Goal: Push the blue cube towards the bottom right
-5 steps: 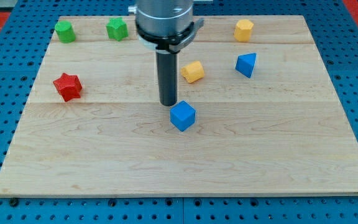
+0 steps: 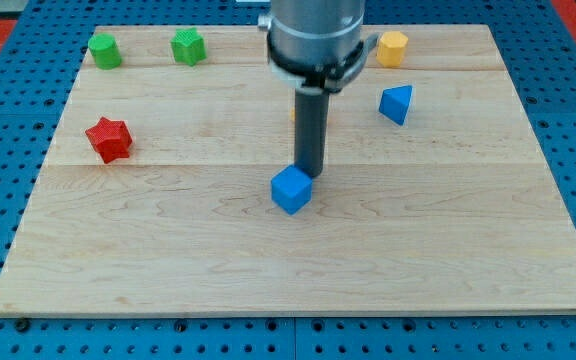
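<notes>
The rod has shifted toward the view's right since the earlier frame, and the tip (image 2: 311, 176) now sits at the upper right corner of the blue cube (image 2: 292, 190), touching it or very nearly so, where before it stood just above the cube's upper left. The blue cube lies near the middle of the wooden desk (image 2: 468, 250), nudged only slightly toward the view's left from its earlier spot. The arm carries no jaws, only the straight dark rod, so no open or closed state applies. The rod now hides most of the yellow block (image 2: 294, 110), of which only a sliver shows at the rod's left edge. The other blocks are where they were: a blue wedge-like block (image 2: 396, 104) to the view's right, a yellow block (image 2: 393, 47) near the top right, a green cylinder (image 2: 104, 50) and a green block (image 2: 188, 46) along the top left, and a red star (image 2: 108, 138) at the left.
</notes>
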Available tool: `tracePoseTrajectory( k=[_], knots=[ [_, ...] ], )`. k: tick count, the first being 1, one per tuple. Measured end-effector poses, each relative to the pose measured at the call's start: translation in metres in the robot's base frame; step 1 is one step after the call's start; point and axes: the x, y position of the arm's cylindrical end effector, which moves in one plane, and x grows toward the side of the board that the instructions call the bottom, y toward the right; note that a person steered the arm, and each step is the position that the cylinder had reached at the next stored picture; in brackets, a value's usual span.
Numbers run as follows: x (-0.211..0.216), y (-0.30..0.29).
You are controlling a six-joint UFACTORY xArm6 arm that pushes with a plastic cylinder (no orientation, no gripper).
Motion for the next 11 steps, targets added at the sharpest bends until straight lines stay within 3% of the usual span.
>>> tracePoseTrajectory(
  k=[1, 2, 3, 4, 5, 6, 7, 8, 9, 10, 11],
  knots=[
    [0.006, -0.023],
    [0.014, -0.116],
    [0.058, -0.046],
    [0.045, 0.037],
    [0.028, -0.031],
    [-0.014, 0.061],
    [0.049, 0.088],
    [0.033, 0.079],
    [0.06, 0.06],
    [0.054, 0.107],
    [0.032, 0.042]
  ],
)
